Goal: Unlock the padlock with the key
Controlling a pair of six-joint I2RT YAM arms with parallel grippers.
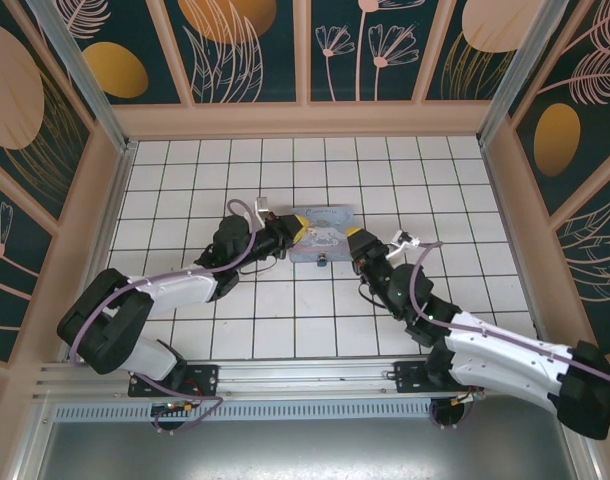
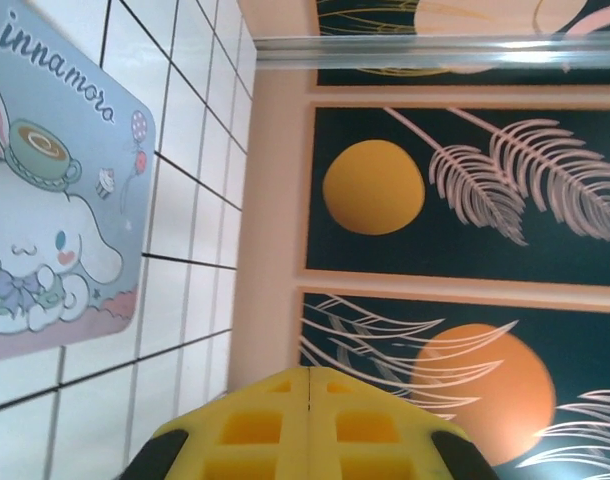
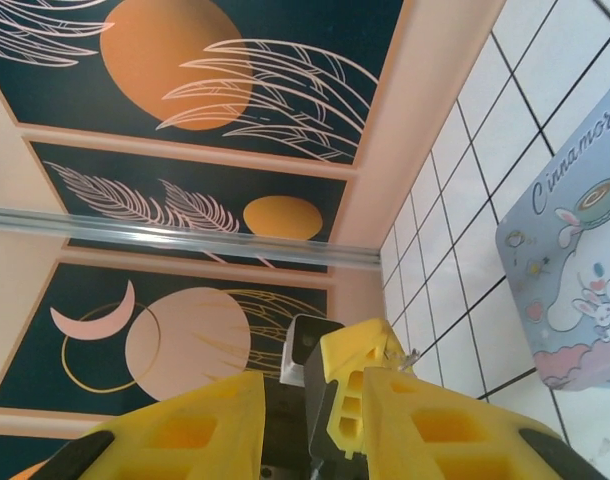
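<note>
Yellow left pincer [image 2: 308,385], pressed together; yellow right pincer [image 3: 313,385], partly spread. Tiny dark-bluish metal padlock [image 1: 321,262] lies between them, overlapping the near edge of the pastel cartoon tin box [image 1: 321,230]. Probably light, rigid, slippery: best taken across its flat body. Tin and both pincers crowd the approach.

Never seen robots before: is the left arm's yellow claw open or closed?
Shut: on the left gripper, yellow fingers meet along a thin seam.
</note>
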